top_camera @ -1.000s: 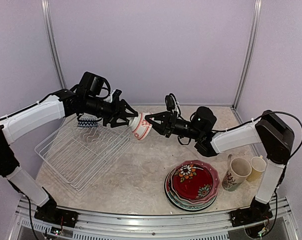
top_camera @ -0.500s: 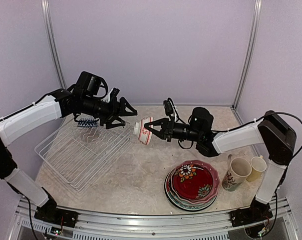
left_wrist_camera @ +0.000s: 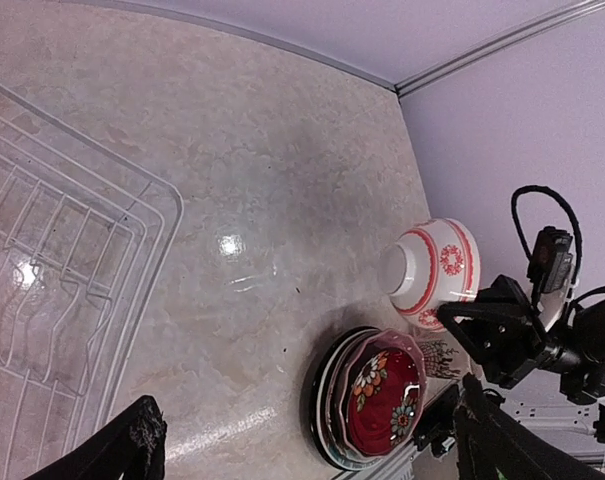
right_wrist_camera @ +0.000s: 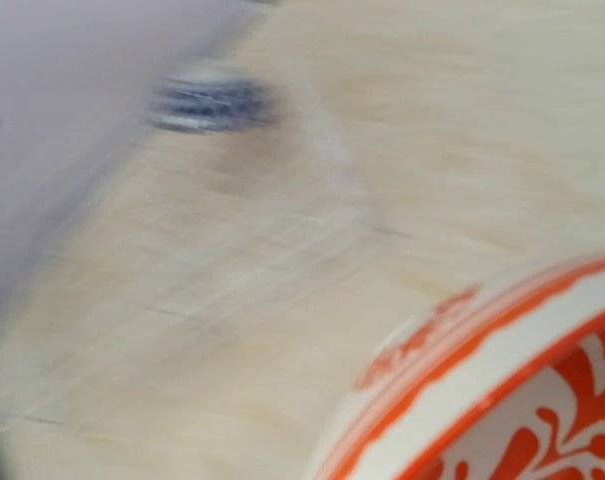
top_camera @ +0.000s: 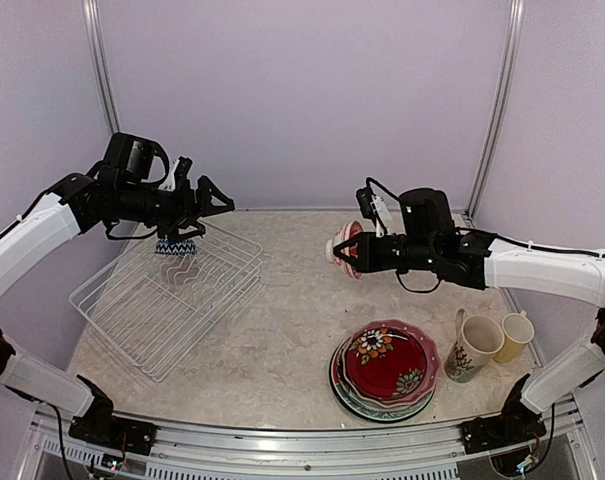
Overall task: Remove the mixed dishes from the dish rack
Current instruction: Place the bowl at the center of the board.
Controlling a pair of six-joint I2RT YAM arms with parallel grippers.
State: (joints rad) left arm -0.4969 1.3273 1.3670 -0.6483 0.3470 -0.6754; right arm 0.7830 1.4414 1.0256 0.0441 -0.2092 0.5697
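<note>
Lilac walls (top_camera: pixel 302 90) enclose a beige marbled tabletop (top_camera: pixel 282 340). The left gripper (top_camera: pixel 210 208) gapes empty above the dish rack (top_camera: pixel 152 310). The right gripper (top_camera: pixel 356 250) clamps a red-patterned bowl (top_camera: pixel 340 243) aloft, above and beyond the plate stack (top_camera: pixel 387 370). The left wrist view shows the bowl's red bands sharply; the right wrist view blurs only the background.

Bowl (right_wrist_camera: pixel 522 400) sharp, cropped bottom-right.
</note>
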